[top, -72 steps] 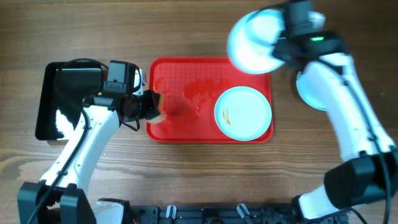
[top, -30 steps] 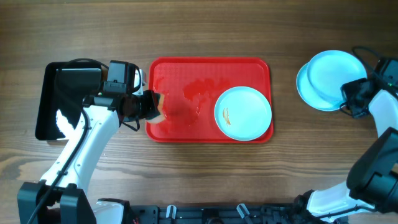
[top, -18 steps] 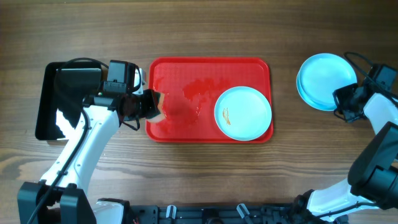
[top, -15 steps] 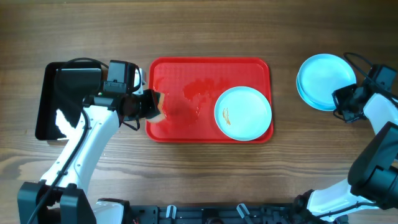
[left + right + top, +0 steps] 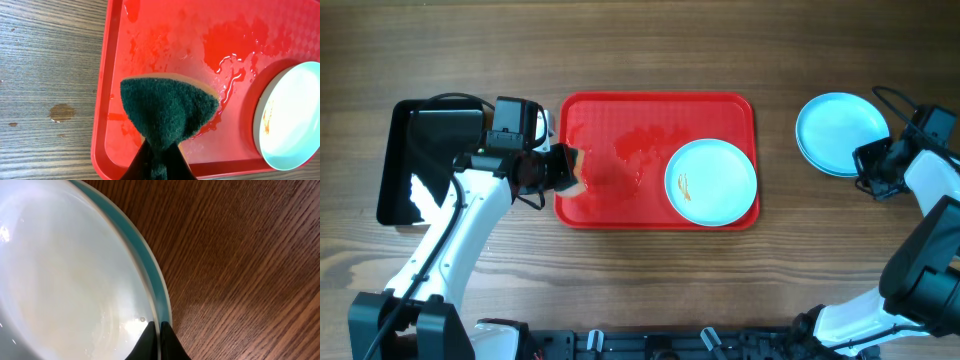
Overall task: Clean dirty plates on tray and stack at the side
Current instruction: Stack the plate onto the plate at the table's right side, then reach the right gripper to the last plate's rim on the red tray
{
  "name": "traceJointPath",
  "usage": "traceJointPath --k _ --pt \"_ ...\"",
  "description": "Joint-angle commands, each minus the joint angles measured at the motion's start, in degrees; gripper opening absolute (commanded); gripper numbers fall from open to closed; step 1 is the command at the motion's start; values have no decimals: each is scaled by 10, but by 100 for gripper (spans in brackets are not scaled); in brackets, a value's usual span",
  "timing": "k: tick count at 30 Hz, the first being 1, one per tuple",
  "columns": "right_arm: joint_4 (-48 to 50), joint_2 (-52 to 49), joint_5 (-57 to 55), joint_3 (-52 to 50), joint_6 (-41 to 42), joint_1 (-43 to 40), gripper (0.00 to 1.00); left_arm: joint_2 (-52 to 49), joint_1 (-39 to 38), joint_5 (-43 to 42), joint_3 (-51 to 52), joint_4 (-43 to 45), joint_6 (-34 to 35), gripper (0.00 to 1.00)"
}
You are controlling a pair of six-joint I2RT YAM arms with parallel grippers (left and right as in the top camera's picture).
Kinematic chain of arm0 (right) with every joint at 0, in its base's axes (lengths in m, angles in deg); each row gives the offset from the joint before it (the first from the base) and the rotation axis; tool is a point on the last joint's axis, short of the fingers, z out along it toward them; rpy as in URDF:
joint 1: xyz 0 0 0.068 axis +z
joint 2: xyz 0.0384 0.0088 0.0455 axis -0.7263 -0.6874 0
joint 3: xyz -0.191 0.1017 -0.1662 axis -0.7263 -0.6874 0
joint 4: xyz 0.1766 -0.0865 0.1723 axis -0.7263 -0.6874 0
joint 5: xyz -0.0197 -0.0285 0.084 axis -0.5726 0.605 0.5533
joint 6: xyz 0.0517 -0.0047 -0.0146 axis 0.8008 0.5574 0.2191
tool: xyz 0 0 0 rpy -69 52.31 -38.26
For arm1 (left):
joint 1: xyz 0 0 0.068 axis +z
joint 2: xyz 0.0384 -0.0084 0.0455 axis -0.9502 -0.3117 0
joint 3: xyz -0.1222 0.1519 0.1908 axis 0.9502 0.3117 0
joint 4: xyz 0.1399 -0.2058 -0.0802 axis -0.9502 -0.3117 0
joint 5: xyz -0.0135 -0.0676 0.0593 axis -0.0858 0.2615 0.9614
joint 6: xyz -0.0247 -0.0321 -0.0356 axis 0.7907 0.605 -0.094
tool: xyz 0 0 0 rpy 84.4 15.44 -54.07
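Note:
On the red tray (image 5: 595,205) lies one pale plate (image 5: 710,182) with a small orange smear, at the tray's right end. My left gripper (image 5: 558,170) hovers over the tray's left end, shut on a green scouring sponge (image 5: 576,172); in the left wrist view the sponge (image 5: 167,107) fans out from the gripper (image 5: 160,162) above the wet tray (image 5: 165,30), with the smeared plate (image 5: 290,117) to its right. Off the tray at the right, two plates (image 5: 840,120) lie stacked. My right gripper (image 5: 867,165) is shut on the upper plate's (image 5: 65,270) rim, over the lower plate (image 5: 141,250).
A glossy black tray (image 5: 420,160) sits on the wooden table at the far left, partly under the left arm. Wet streaks (image 5: 635,145) cover the red tray's middle. A dark cable (image 5: 890,95) loops beside the right arm near the stack.
The right gripper has drawn the upper plate left and down until it sits squarely over the lower plate. The left arm and sponge have not moved.

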Motion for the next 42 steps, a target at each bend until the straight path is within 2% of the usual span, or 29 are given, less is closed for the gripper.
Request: traceJointPath --k 1,2,3,4,8,13,22,24,30,33,37,39,42 --pt "2 -12 -7 -6 2 3 11 -5 3 -11 1 0 -9 4" --pt "1 -12 -7 -6 2 3 24 -5 3 -11 1 0 -9 4" --pt "1 -12 -7 -6 0 3 43 -5 3 -11 1 0 -9 4" --pt "1 -12 0 -5 -2 3 56 -5 3 -11 1 0 -9 4" --pt "-6 -5 38 4 -5 2 70 -5 3 -11 1 -1 -9 4" --pt "-27 46 55 30 -34 2 75 -5 3 -11 1 -1 -9 4" --pt "-48 193 35 34 -25 2 88 -5 3 -11 1 -3 -9 4" --pt "-56 209 31 34 -17 2 91 -5 3 -11 1 -3 -9 4" --pt "-76 214 31 34 -17 2 91 -5 3 -11 1 -3 -9 4" --pt "-80 214 93 34 -30 2 91 -5 3 -11 1 -3 -9 4" --pt "-96 214 284 34 -132 21 91 -5 3 -11 1 0 -9 4" --pt "-118 213 295 33 -153 47 91 -5 3 -11 1 0 -9 4" --pt "-117 209 231 17 -155 110 91 -5 3 -21 1 0 -9 4"
